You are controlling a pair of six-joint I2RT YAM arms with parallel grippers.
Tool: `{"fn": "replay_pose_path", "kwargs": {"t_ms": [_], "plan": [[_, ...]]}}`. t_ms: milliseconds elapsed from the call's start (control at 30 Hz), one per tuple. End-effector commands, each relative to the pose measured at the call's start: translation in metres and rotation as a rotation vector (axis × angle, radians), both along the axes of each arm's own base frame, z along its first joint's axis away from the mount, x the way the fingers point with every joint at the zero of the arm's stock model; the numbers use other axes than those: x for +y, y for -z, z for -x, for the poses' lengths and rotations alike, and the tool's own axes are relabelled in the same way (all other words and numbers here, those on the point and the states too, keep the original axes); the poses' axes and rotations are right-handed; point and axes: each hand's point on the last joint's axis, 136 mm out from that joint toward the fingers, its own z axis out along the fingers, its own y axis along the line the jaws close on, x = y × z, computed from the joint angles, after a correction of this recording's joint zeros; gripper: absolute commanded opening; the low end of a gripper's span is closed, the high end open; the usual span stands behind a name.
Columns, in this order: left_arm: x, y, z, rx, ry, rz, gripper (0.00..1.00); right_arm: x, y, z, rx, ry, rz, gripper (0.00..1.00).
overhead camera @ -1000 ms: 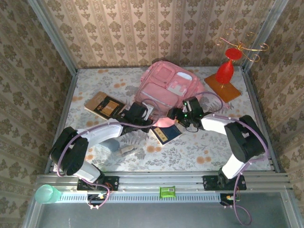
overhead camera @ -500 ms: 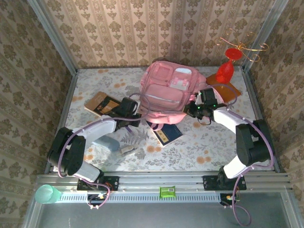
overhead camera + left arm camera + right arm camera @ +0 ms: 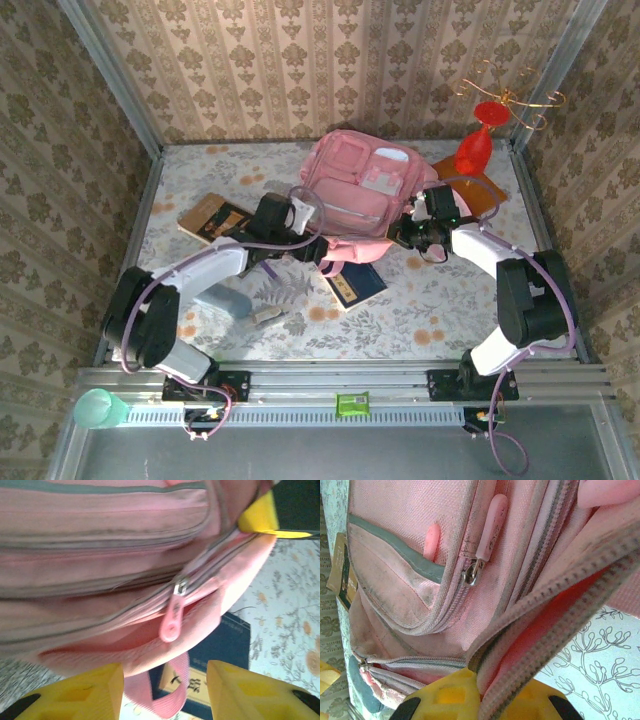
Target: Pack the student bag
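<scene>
The student bag (image 3: 355,190), a large pink backpack, stands at the back middle of the table with its zipped pockets facing up. My right gripper (image 3: 403,232) is at its right lower corner, shut on the edge of an unzipped opening (image 3: 530,645); the yellow fingers (image 3: 445,700) pinch the zipper tape. At the bag's left lower edge my left gripper (image 3: 318,250) has its jaws open. In the left wrist view its fingers (image 3: 75,695) stand wide apart below the bag (image 3: 100,580), with a pink strap loop (image 3: 172,690) hanging loose between them and a zipper pull (image 3: 172,622) above.
A dark blue book (image 3: 355,285) lies partly under the bag's front edge. A brown book (image 3: 220,220) lies to the left, and a pale grey-blue object (image 3: 225,300) sits nearer the front. A red stand on a wooden base (image 3: 475,160) is at the back right.
My right gripper shut on the bag's edge and pulled it up and right. My left gripper, shut before, has now opened and moved up a little at the bag's lower edge.
</scene>
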Motion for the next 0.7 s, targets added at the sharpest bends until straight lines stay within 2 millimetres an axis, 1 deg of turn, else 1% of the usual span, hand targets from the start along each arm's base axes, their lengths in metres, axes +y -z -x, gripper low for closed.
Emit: {"fn": "replay_pose_path", "kwargs": {"t_ms": [0,100,200,300,467,667], "plan": [[-0.020,-0.002,0.008,0.050,0.085,0.031,0.50,0.012,-0.017,-0.011,-0.078,-0.048,-0.046,0.00],[-0.025,0.005,0.002,0.070,0.084,0.015,0.50,0.014,-0.015,-0.012,-0.074,-0.048,-0.055,0.00],[-0.025,0.017,-0.004,0.098,0.063,-0.024,0.49,0.015,-0.014,-0.012,-0.073,-0.048,-0.060,0.00],[-0.027,0.024,-0.006,0.120,0.055,-0.028,0.47,0.015,-0.014,-0.012,-0.073,-0.047,-0.061,0.00],[-0.030,0.032,-0.008,0.151,0.046,-0.036,0.43,0.015,-0.012,-0.012,-0.070,-0.045,-0.066,0.00],[-0.037,0.036,-0.012,0.167,0.046,-0.011,0.43,0.017,-0.010,-0.012,-0.066,-0.048,-0.068,0.00]]}}
